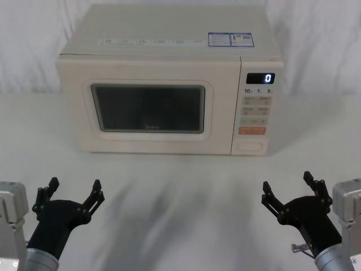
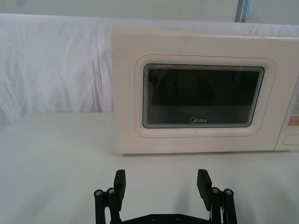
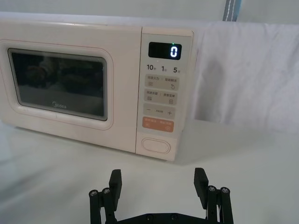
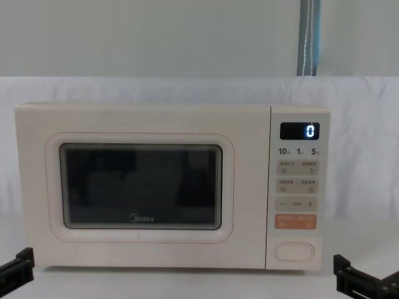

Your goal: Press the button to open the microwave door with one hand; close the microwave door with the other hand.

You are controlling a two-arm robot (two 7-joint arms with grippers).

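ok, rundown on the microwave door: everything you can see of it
The microwave door is a large cream panel, plastic by its look, with a raised frame around a dark rounded-rectangle glass window and a grey Midea logo low on the glass. It is shut, upright, flush with the control panel on its right. Nothing touches it; the left gripper and right gripper hang open, short of it.
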